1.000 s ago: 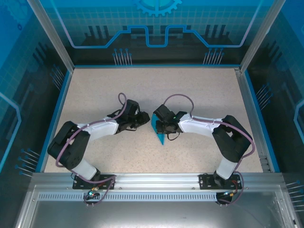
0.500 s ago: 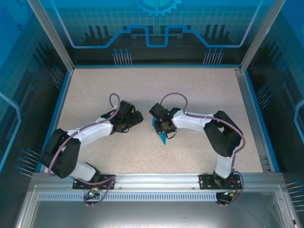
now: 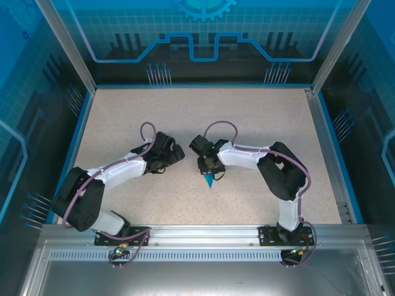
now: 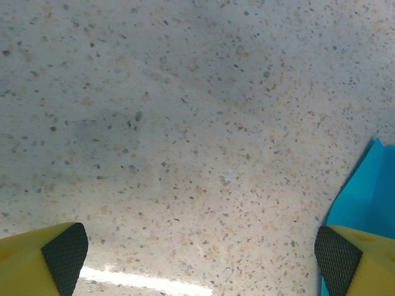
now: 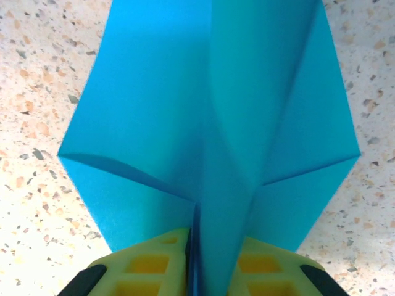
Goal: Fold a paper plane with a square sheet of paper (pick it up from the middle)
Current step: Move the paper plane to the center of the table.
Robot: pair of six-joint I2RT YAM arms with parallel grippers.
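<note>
- Pulled back leftward since a second ago, left claw (image 4: 200, 256) is hovering spread above the table (image 4: 185, 92), apparently ceding hold.
- Paper plane (image 5: 154, 105) is sitting mid-table, just right.
- Right claw (image 5: 196, 271) is pinching its centre crease, likely keeping folds together.

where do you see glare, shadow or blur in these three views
Left wrist: a bright glare streak on the table near the bottom, with a grey shadow patch higher up. Right wrist: the paper plane is sharp, its right side shaded darker. Top external: evenly lit, no blur.
</note>
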